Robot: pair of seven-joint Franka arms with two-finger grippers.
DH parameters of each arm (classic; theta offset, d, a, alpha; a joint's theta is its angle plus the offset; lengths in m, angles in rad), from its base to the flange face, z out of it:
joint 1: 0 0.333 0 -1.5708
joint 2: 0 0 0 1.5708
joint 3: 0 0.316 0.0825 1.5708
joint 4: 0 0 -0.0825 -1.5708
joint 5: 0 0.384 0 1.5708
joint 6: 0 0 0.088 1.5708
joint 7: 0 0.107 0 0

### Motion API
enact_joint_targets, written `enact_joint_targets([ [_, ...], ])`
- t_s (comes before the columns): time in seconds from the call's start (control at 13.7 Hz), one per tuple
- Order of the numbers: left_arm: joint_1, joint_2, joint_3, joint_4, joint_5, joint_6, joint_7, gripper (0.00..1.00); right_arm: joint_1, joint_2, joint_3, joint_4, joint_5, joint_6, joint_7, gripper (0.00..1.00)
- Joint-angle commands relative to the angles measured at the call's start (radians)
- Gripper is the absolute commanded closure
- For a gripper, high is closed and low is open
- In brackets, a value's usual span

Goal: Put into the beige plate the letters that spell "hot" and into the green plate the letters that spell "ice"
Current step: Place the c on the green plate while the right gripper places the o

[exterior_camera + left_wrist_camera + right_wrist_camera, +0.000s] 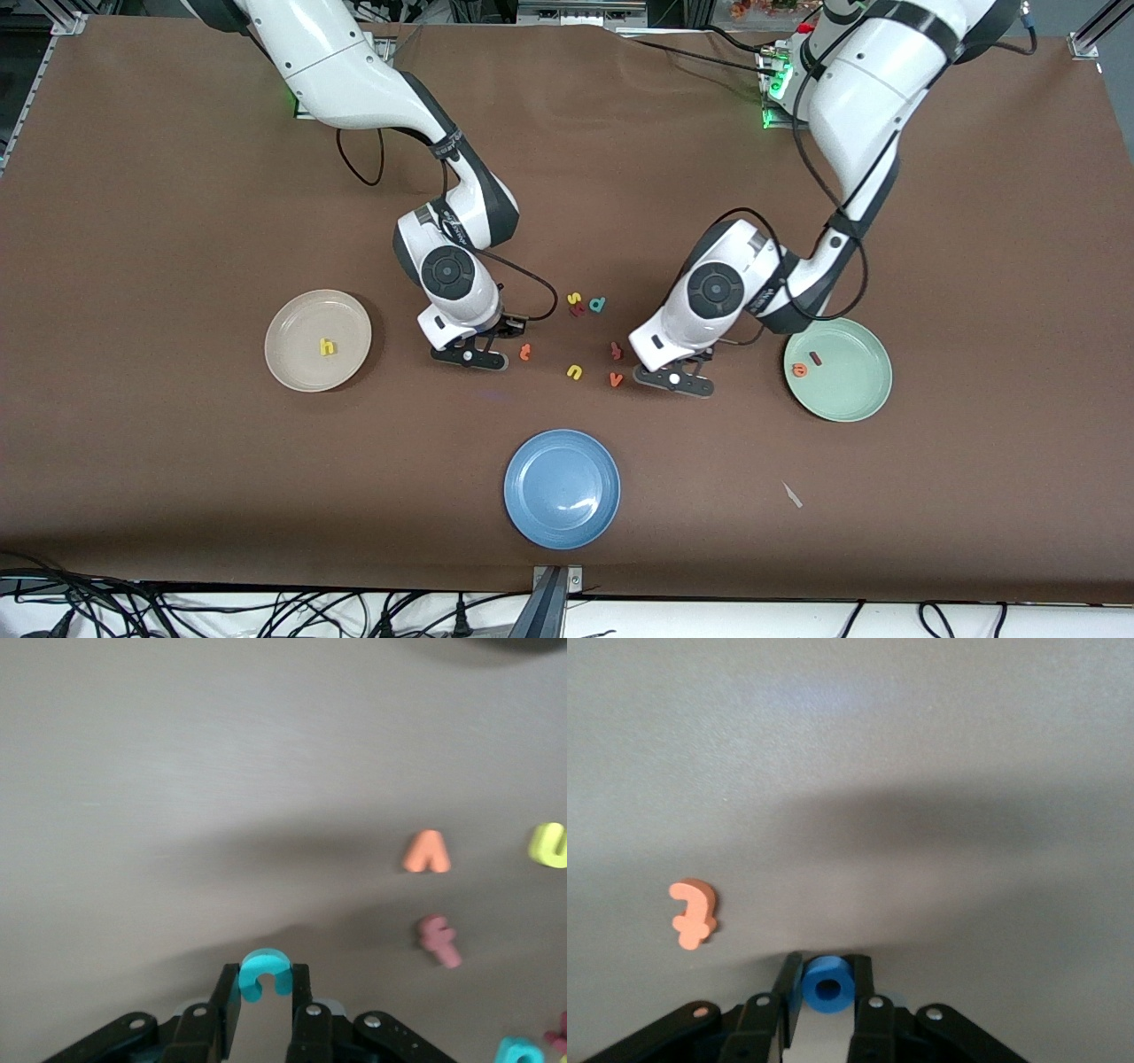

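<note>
My left gripper (266, 979) is shut on the teal c (265, 967), low over the table beside the orange v (616, 379); in the front view this gripper (673, 379) hides the c. My right gripper (827, 974) is shut on the blue ring-shaped o (827, 985), low over the table next to the orange t (694, 912), which lies flat (525, 352). The right gripper (469, 354) hides the o in the front view. The beige plate (297, 328) holds the yellow h (328, 346). The green plate (850, 381) holds the orange e (799, 369) and the dark red i (816, 359).
Between the grippers lie a yellow u (574, 372), a reddish f-like letter (617, 350), a teal d (597, 305) and a yellow s (574, 298). A blue plate (562, 487) sits nearer the front camera. A small pale scrap (791, 494) lies near the green plate.
</note>
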Motion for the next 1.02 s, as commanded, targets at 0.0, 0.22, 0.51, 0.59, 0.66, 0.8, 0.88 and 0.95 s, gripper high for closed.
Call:
enact_joint_targets([
  [0.0,0.052,-0.073,-0.005,-0.01,0.031,-0.105,0.064,0.97,-0.018,0.01,-0.001,0.079,0.028,-0.084,-0.021,0.85],
  [0.22,0.156,-0.102,-0.006,-0.02,0.016,-0.223,0.168,0.96,-0.074,-0.015,-0.009,0.092,0.027,-0.167,-0.065,0.85],
  [0.51,0.256,-0.093,-0.002,-0.03,0.029,-0.309,0.182,0.96,-0.085,-0.119,-0.116,0.011,0.03,-0.262,-0.263,0.85],
  [0.59,0.273,-0.085,0.001,-0.033,0.04,-0.313,0.188,0.96,-0.088,-0.147,-0.142,-0.021,0.03,-0.258,-0.308,0.85],
  [0.66,0.31,-0.064,0.004,-0.036,0.065,-0.313,0.193,0.96,-0.093,-0.174,-0.172,-0.063,0.03,-0.249,-0.381,0.85],
  [0.8,0.361,-0.042,0.003,-0.037,0.085,-0.311,0.252,0.94,-0.098,-0.248,-0.229,-0.19,0.034,-0.166,-0.518,0.85],
  [0.88,0.376,-0.032,0.007,-0.037,0.088,-0.306,0.283,0.94,-0.098,-0.283,-0.246,-0.257,0.039,-0.108,-0.552,0.85],
  [0.95,0.405,-0.016,0.007,-0.037,0.089,-0.303,0.311,0.94,-0.098,-0.305,-0.266,-0.317,0.041,-0.056,-0.599,0.85],
])
